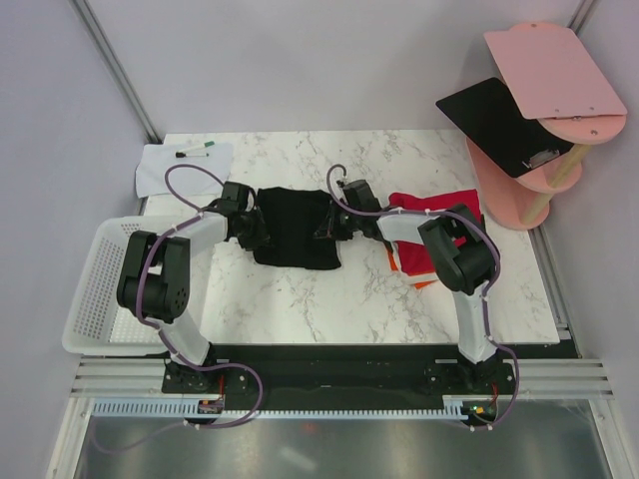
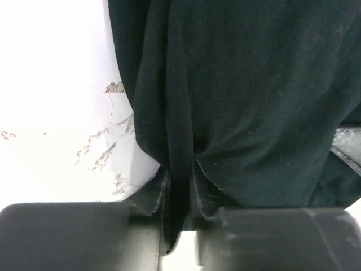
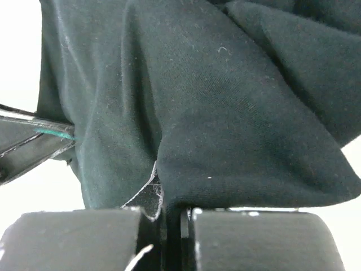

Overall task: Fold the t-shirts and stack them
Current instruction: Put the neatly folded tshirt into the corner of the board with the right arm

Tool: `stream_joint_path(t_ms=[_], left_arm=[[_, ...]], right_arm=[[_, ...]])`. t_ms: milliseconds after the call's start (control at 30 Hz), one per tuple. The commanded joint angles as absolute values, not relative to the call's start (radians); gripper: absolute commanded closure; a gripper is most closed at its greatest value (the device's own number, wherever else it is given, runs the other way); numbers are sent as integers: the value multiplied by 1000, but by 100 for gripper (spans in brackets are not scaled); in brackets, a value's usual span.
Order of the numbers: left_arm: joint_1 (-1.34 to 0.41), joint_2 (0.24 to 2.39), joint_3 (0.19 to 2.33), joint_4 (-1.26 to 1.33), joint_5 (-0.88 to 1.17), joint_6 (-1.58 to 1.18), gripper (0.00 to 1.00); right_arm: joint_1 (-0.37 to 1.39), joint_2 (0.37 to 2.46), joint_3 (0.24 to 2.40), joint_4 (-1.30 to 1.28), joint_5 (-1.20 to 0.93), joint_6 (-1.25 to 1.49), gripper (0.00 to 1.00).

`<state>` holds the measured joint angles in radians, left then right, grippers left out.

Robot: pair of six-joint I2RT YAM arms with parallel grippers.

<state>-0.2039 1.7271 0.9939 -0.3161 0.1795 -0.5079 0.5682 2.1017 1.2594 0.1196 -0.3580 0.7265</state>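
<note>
While the black t-shirt (image 1: 295, 228) lies as a rumpled, roughly rectangular patch at the middle of the marble counter (image 1: 300, 299), it is gripped at both sides. The left gripper (image 2: 179, 195) is seen at the shirt's left edge, pressed nearly together on a narrow fold of black cloth that is drawn up between its fingers; bare counter is visible just left of that fold. The right gripper (image 3: 171, 217) is set at the shirt's right edge and is closed on a pinch of the same cloth, with wrinkles radiating from the pinch. In the right wrist view, most of the frame is filled by the dark fabric. A folded red t-shirt (image 1: 434, 205) is noted to the right of the black one, partly hidden by the right arm, with an orange t-shirt (image 1: 424, 282) showing as a thin edge beneath it on the near side. A white basket (image 1: 100, 289) is placed at the counter's left edge. A paper sheet (image 1: 170, 170) with a marker (image 1: 195, 152) is seen at the far left corner. A pink stand (image 1: 539, 185) off the right side carries a black board (image 1: 494, 120) and a pink board (image 1: 554, 70).
</note>
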Motion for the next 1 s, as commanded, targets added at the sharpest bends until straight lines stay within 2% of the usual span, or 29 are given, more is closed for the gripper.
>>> stream_joint_path(t_ms=[0,33,67,100,300,533,800,967], left_arm=[[-206,1658,994,-385,157,-506,47],[-204,1634,996,-402,134,-515,36],[-204,1578,997,-422,112,-518,12],[-206,1545,1000,-449,72,-520,1],[-204,1344,1032,-531,3,-502,0],[-204,1310,1025,-569,-40,-491,0],[-204,1347,1017,-568,-9,-495,0],[-204,1353,1017,-566,-5,-495,0]], right_arm=[[591,2065,1316,-107,-261,625,100],[592,2053,1337,-139,-236,580,100],[592,2040,1350,-205,-216,562,100],[592,2017,1364,-234,-181,537,100],[592,1974,1497,-437,-112,401,100],[592,1930,1638,-624,-45,308,100],[575,1790,1615,-778,123,255,100],[516,1700,1556,-833,146,259,100]])
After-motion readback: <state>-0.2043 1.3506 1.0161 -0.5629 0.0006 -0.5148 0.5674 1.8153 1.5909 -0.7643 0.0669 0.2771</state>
